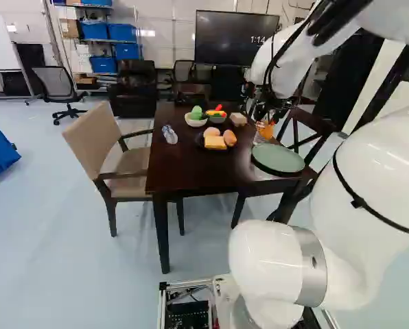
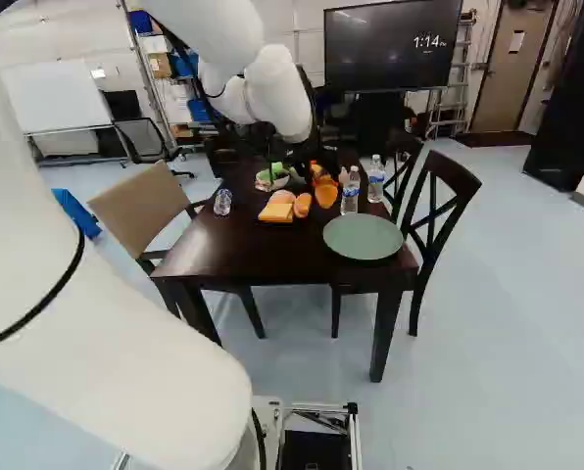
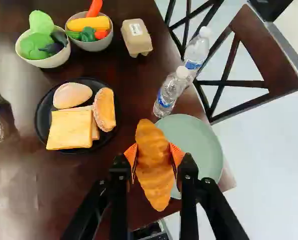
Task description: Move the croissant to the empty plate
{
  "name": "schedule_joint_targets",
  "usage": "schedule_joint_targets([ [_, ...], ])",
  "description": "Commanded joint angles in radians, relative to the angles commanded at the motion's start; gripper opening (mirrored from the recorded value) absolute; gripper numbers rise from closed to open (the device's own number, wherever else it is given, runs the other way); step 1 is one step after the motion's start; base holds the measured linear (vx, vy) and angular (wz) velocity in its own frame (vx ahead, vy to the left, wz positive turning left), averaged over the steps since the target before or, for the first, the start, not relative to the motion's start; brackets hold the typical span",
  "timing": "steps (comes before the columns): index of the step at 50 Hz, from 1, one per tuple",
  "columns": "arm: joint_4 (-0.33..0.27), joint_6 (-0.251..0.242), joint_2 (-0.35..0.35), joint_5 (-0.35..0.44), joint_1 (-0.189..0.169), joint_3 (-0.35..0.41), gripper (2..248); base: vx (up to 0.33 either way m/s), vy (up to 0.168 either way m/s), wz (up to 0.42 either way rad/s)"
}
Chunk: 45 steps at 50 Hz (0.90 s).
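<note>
A beige armchair (image 1: 95, 140) is standing at the left of the dark table (image 1: 191, 171). On the left part of the tabletop, a clear bottle (image 2: 222, 203) is resting. Right of it, a black plate (image 3: 41, 117) is holding a square yellow slice (image 3: 69, 130), a pale bun (image 3: 72, 95) and an orange piece (image 3: 105, 110). On the far side, a bowl of green vegetables (image 3: 51, 61), a bowl with yellow corn (image 3: 91, 46) and a small carton (image 3: 137, 38) are sitting in a row. Farther right and nearer, the claw (image 2: 321, 178) is grasping the croissant (image 3: 154, 165) between its two orange pads, holding it over the table, by the left edge of the green plate (image 3: 199, 145). Two water bottles (image 2: 350, 192) (image 2: 375, 180) are standing just beyond that plate, which is lying bare at the near right. Dark wooden chairs (image 2: 449, 211) are standing along the right side.
</note>
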Motion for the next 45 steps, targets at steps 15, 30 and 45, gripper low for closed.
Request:
schedule_joint_targets([
  [15, 0.0, 0.0, 0.012, 0.0, -0.059, 0.011, 107, 0.0, 0.0, 0.0],
  [30, 0.0, 0.0, -0.012, 0.0, -0.113, -0.012, 107, 0.0, 0.0, 0.0],
  [45, 0.0, 0.0, -0.041, 0.0, -0.165, -0.039, 107, 0.0, 0.0, 0.0],
])
